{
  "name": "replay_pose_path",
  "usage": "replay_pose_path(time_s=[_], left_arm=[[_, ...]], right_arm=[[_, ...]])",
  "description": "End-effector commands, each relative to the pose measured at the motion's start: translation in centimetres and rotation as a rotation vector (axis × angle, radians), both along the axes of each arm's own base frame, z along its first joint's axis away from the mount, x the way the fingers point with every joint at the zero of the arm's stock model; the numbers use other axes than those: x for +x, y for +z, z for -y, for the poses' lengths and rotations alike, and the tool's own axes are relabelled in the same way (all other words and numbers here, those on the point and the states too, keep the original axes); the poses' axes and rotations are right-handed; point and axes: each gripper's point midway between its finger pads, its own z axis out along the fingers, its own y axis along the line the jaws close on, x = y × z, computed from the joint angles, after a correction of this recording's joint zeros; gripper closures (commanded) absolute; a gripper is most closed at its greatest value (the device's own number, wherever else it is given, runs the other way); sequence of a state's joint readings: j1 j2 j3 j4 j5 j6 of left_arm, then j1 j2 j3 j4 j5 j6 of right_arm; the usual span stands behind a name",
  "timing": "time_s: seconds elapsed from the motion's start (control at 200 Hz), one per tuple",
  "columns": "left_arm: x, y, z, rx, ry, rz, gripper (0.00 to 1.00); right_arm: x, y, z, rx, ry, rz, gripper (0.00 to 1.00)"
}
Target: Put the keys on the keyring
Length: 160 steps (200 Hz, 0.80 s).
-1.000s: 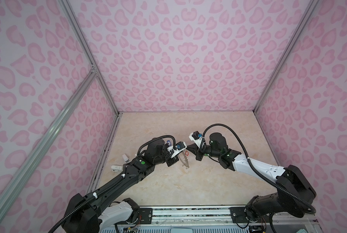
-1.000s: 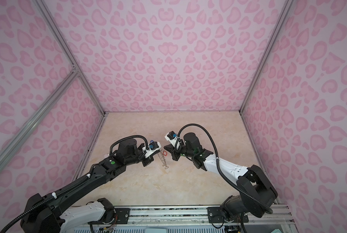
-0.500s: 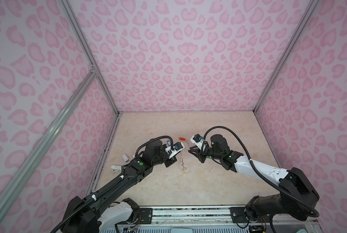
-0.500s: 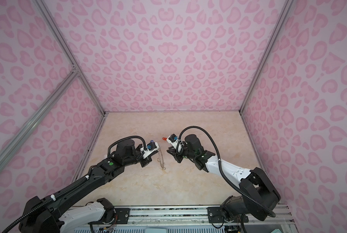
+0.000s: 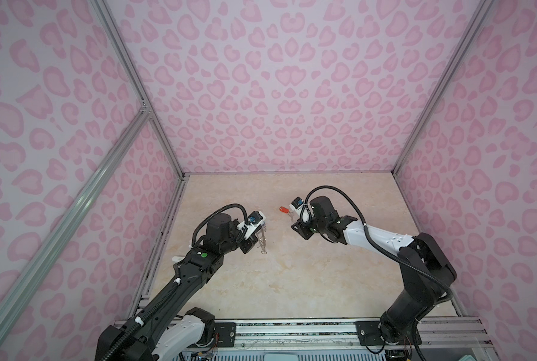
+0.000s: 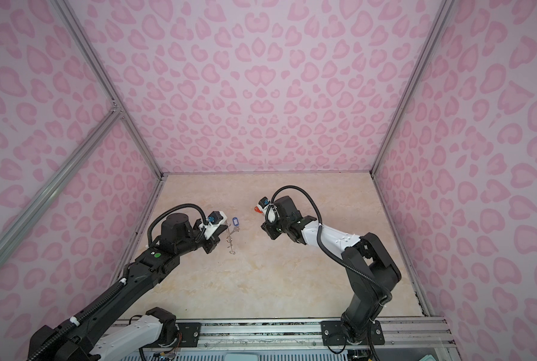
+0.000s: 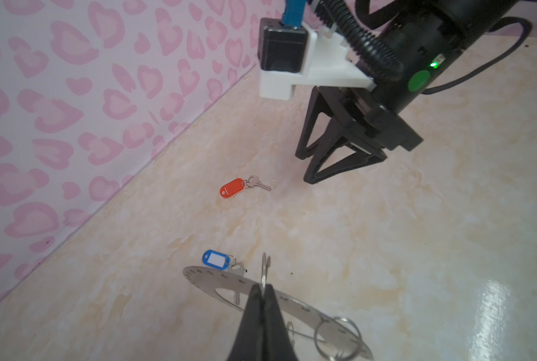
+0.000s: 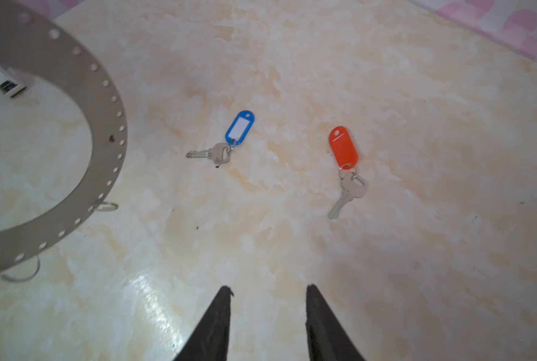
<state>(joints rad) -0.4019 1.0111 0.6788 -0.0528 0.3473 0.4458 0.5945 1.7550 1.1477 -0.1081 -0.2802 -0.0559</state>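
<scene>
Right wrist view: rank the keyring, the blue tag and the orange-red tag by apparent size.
1. keyring: by far the largest, partly cut off, close to the camera.
2. orange-red tag and blue tag: nearly alike. The orange-red looks slightly wider, perhaps only from lying nearer.

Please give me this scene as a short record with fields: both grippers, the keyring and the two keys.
left gripper: shut on a small loop of the keyring
right gripper: open, empty, above the table
keyring: held by one of its small loops, no tagged key on it
blue-tag key: flat on the table, free
red-tag key: flat on the table, free, apart from the blue one
task: neither key attached yet
</scene>
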Motion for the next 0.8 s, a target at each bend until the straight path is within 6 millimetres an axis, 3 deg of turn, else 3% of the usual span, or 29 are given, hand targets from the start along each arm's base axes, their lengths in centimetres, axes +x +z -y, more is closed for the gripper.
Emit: replay_pose_path(time_s=[0.0, 0.15, 0.17, 0.505, 0.675, 0.795], left_arm=[[0.4, 0.4, 0.0, -0.018, 0.013, 0.019, 0.97], [0.6, 0.2, 0.0, -0.018, 0.017, 0.01, 0.97], [0.6, 0.2, 0.0, -0.019, 0.018, 0.008, 0.97], [1.2, 0.0, 0.1, -0.002, 0.024, -0.002, 0.97], [1.3, 0.1, 0.1, 0.007, 0.023, -0.003, 0.97], [1.5, -0.1, 0.1, 0.015, 0.021, -0.004, 0.97]], right_arm=[[1.5, -2.4, 1.1, -0.078, -0.08, -0.096, 0.58], [4.6, -5.1, 0.8, -0.121, -0.094, -0.196, 0.56], [5.6, -4.6, 0.3, -0.116, -0.092, -0.185, 0.56], [10.2, -8.4, -1.9, -0.191, -0.104, -0.248, 0.52], [10.4, -9.9, -2.8, -0.215, -0.078, -0.291, 0.5], [8.5, -10.1, -4.5, -0.217, 0.047, -0.318, 0.51]])
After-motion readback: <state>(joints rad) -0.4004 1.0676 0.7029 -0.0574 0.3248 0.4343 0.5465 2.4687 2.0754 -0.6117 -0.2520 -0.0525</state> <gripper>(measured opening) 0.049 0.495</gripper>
